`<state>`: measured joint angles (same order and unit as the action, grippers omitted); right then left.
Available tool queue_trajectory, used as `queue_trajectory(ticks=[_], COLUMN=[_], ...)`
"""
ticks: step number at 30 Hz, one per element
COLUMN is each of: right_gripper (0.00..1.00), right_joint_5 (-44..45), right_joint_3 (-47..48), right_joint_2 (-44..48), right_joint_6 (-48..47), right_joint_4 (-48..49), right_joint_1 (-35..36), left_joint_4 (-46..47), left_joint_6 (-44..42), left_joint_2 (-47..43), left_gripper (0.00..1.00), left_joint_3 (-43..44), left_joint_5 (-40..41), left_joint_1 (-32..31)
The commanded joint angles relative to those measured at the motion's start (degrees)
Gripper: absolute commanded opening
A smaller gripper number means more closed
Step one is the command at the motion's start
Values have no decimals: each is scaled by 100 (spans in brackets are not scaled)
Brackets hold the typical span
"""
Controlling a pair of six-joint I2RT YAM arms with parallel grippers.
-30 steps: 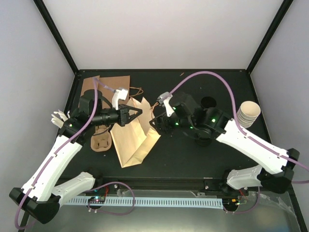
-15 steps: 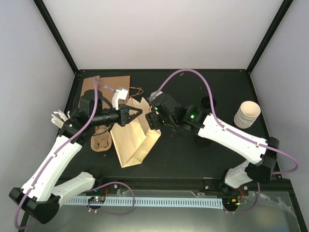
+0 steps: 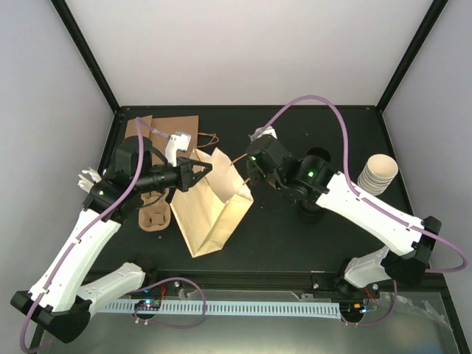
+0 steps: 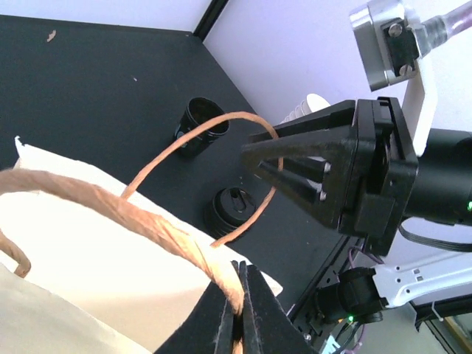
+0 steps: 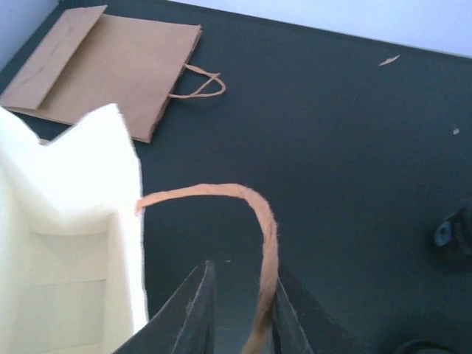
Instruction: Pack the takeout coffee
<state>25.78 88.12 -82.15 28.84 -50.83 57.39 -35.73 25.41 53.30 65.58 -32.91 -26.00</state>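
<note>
At worktop [image 3: 295, 240] centre, paper bag [image 3: 210, 214] stands open. Left fingers [image 4: 220, 332] pressed together on one loop handle [image 4: 110, 203]; right fingers [image 5: 195, 310] narrowly apart astride other handle [image 5: 267, 243], clamping indeterminate.

The open cream paper bag [image 3: 210, 214] is plain with tan twisted handles [image 5: 243, 193], the flat kraft paper bag [image 5: 110, 66] beyond the black right fingers [image 5: 193, 310] plain brown, the table [image 3: 295, 243] matte black.

The takeout coffee cup [image 3: 380, 168] is small, cream-white paper, tapered, upright with its open mouth up (it tops a nested stack of like cups), near the right edge of the black table [image 3: 280, 243].
</note>
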Motion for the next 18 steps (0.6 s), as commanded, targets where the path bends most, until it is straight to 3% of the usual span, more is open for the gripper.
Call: queue_trajectory(ticks=[1, 5, 10, 18], right_gripper=[16, 2, 1, 2], right_joint_5=[109, 134, 120, 100], right_joint_3=[-200, -222, -185, -380], right_joint_2=[326, 374, 420, 826], right_joint_6=[158, 130, -48, -341], right_joint_4=[-50, -109, -136, -6], right_joint_1=[-214, -366, -439, -440], left_joint_4=[-337, -590, -813, -1452], left_joint_6=[-134, -179, -128, -101], left_joint_2=[-66, -78, -146, -232], left_gripper=[4, 5, 6, 10], left_joint_3=[394, 520, 526, 662], left_joint_5=[229, 407, 761, 2036], left_joint_1=[-23, -28, -31, -28])
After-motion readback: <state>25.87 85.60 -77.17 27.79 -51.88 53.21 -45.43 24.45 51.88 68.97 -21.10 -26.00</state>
